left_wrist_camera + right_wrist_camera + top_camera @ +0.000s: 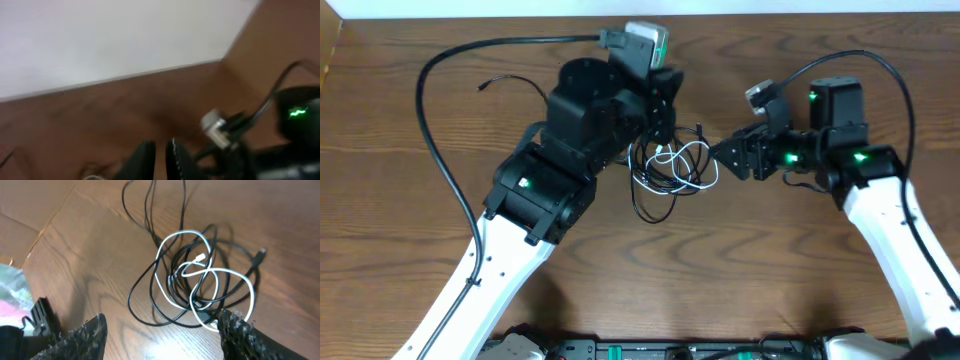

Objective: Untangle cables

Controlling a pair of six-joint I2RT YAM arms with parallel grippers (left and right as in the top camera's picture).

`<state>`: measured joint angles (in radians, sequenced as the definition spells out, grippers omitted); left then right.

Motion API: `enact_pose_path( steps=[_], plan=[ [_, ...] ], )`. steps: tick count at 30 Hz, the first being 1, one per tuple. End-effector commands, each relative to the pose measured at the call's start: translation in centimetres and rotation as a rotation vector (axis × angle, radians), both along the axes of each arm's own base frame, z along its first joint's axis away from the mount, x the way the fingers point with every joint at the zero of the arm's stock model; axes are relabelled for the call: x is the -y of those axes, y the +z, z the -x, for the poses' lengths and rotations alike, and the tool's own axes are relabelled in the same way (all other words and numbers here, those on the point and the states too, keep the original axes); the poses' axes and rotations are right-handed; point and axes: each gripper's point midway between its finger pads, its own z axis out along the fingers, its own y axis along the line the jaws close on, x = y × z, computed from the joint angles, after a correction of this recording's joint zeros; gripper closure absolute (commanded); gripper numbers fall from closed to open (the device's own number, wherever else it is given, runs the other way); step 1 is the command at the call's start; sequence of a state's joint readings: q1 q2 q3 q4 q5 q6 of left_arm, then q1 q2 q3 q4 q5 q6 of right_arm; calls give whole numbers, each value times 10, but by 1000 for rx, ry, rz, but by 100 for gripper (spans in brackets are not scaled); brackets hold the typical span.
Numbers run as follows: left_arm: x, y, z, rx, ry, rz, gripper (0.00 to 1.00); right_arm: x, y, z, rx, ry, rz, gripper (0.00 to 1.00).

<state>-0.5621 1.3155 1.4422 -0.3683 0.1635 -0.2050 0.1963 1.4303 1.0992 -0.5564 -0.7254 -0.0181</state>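
My black right gripper (161, 317), jaws wide and empty, hovered over tangled thin black and white cables (192, 280); one loop needed pinching, I judged; my left gripper (159, 149) too blurred to tell.

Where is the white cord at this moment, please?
Overhead, the white cord lies mid-table, looped among the black cords, right beside the open right pincer.

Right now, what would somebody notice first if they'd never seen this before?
The messy tangle in the middle of the wooden table: one white cord looped through thin black cords. The right claw hangs open just beside it, and the big black left arm leans in from the other side.
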Motion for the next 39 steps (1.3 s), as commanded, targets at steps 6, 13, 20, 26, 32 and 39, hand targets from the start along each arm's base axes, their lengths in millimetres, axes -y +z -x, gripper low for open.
enact_pose_path(
  steps=[6, 13, 20, 26, 32, 39],
  plan=[
    [-77, -152, -1, -435, 249, -465, 70, 45, -78, -16, -201, -315, 339, 31],
    [-65, -258, -33, -589, 174, -658, 59, 74, -93, -2, -270, -379, 467, 30],
    [-67, -298, -72, -516, 229, -751, 48, 75, -94, 1, -280, -373, 474, 30],
    [-77, -337, -73, -611, 215, -756, 47, 75, -95, 2, -286, -372, 476, 30],
    [-62, -353, -63, -673, 139, -705, 92, 75, -95, 3, -286, -372, 476, 30],
    [-23, -132, -90, -328, 147, -299, 93, 86, -93, -6, -276, -412, 463, 32]
  ],
)
